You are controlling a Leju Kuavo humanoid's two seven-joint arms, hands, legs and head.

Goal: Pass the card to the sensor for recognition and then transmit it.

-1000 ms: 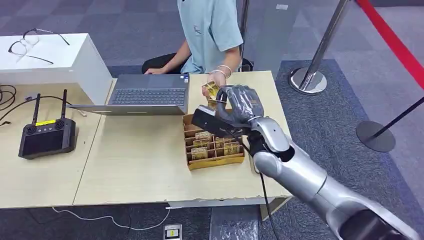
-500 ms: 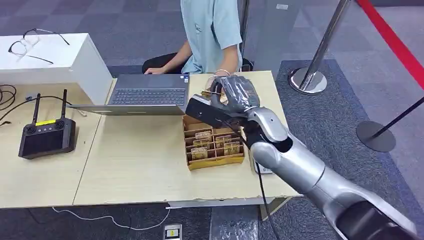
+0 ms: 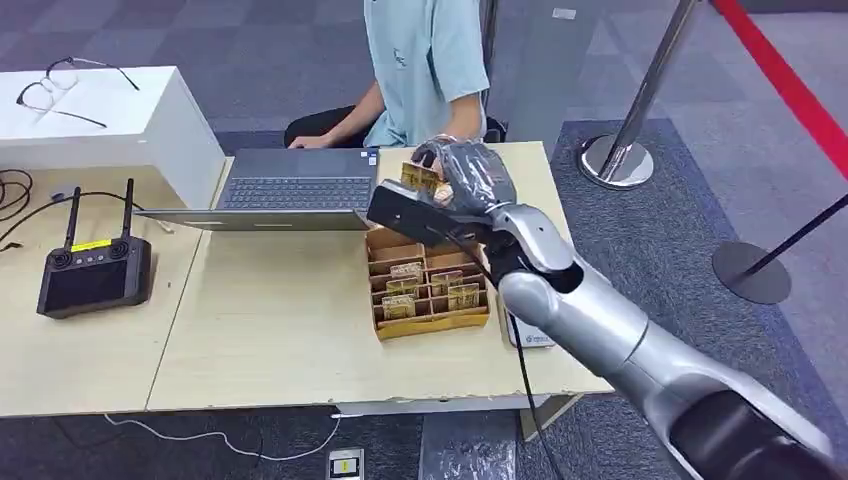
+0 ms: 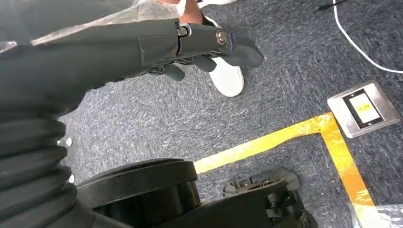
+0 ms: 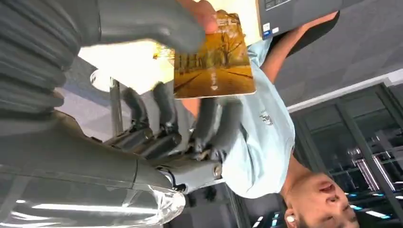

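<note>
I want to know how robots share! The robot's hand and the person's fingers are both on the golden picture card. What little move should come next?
Probably loosen the right hand a little: the golden picture card is pinched by the person's fingers too, so they can likely take it.

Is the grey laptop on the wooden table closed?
No, the grey laptop lies fully opened on the light wooden table, with its keyboard facing upward in the head view.
</note>
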